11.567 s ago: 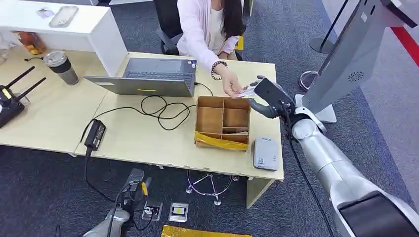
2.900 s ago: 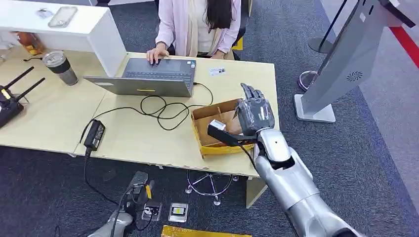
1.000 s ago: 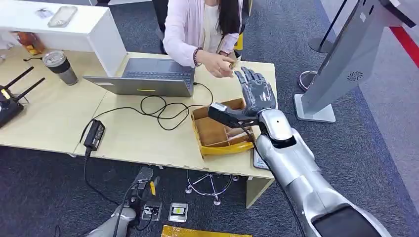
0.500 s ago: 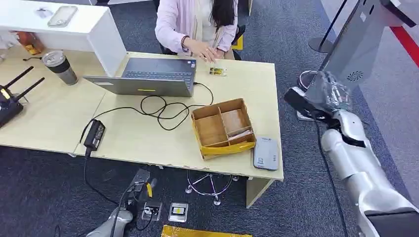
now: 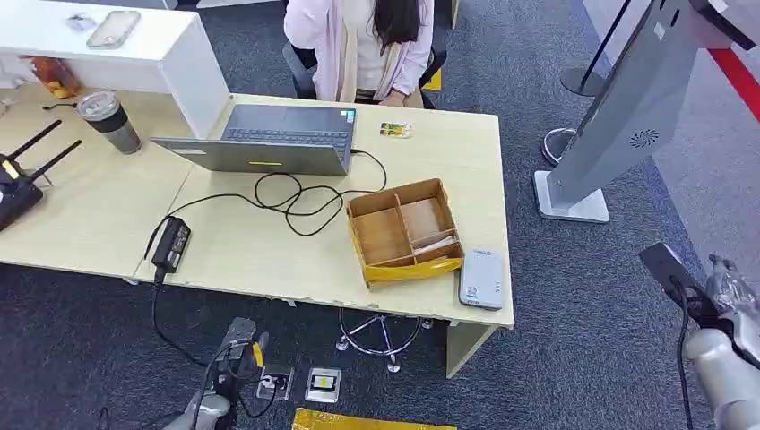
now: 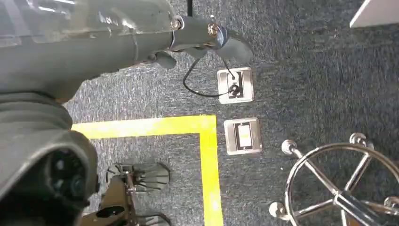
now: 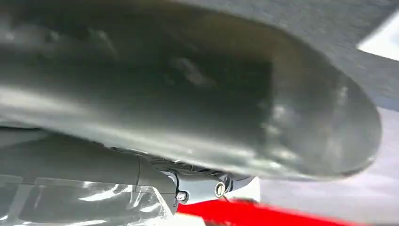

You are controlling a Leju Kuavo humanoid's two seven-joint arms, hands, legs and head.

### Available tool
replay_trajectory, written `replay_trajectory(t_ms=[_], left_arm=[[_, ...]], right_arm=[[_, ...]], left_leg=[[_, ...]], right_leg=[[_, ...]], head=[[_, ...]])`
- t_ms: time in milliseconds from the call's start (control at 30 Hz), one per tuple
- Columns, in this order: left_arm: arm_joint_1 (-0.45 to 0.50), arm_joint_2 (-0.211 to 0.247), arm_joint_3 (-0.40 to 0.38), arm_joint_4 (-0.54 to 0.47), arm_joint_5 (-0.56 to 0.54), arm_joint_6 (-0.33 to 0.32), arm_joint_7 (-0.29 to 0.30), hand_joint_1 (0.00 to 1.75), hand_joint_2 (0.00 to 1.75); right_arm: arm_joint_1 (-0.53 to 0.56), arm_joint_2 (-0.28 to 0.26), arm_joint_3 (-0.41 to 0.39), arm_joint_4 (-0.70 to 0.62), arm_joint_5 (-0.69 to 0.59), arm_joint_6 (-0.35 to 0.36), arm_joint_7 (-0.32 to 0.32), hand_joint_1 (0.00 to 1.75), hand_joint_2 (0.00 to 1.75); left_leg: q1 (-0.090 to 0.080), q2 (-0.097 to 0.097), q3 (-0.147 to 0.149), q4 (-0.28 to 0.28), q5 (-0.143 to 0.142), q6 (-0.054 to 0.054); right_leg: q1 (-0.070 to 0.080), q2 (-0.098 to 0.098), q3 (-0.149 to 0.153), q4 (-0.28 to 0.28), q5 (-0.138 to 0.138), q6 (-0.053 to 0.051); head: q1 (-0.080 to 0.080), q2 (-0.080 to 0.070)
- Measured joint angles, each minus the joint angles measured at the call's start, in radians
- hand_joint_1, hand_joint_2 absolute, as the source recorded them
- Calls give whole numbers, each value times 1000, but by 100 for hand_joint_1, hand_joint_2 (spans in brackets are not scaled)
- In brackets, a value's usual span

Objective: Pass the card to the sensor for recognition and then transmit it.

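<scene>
One card [image 5: 395, 130] lay on the table [image 5: 269, 255] beside the laptop [image 5: 269, 139], well apart from the grey sensor [image 5: 481, 279] by the divided cardboard box [image 5: 405, 231], while the right robot hand [image 5: 730, 291] hung off-table, its grasp unclear.

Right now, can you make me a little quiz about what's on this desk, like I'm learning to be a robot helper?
1. True or false: the card lies on the desk near the person, beside the laptop.
2. Multiple choice: where is the grey sensor? A) inside the cardboard box; B) on the desk next to the box, near the desk's front corner; C) on the floor.
3. Fill in: the right hand is out over the ____, away from the desk.

Key: 1 true; 2 B; 3 carpet.
</scene>
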Motion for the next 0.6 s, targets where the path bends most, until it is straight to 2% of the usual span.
replay_trajectory(t_ms=[133, 267, 433, 600], left_arm=[[11, 4, 17, 0, 37, 23, -36, 0, 0], [24, 5, 49, 0, 104, 69, -82, 0, 0], [45, 13, 83, 0, 143, 72, -135, 0, 0], [44, 12, 103, -1, 147, 65, -183, 0, 0]], right_arm=[[111, -18, -69, 31, -76, -28, -10, 0, 0], [230, -12, -139, 53, -199, -58, -46, 0, 0], [368, 26, -260, 84, -355, -96, -69, 0, 0], [450, 91, -355, 107, -403, -168, -21, 0, 0]], left_leg=[[1, 0, 0, 0, -1, -1], [1, -2, 0, -1, -1, -1], [2, -2, 0, -1, -2, -1], [2, -1, 0, -1, -2, -2]], right_leg=[[1, 0, 0, 0, -1, -1], [1, -2, 1, 0, -3, -1], [2, -2, 1, 0, -3, -2], [2, -1, 1, 0, -3, -2]], head=[[0, 0], [0, 0], [1, 0], [0, 0]])
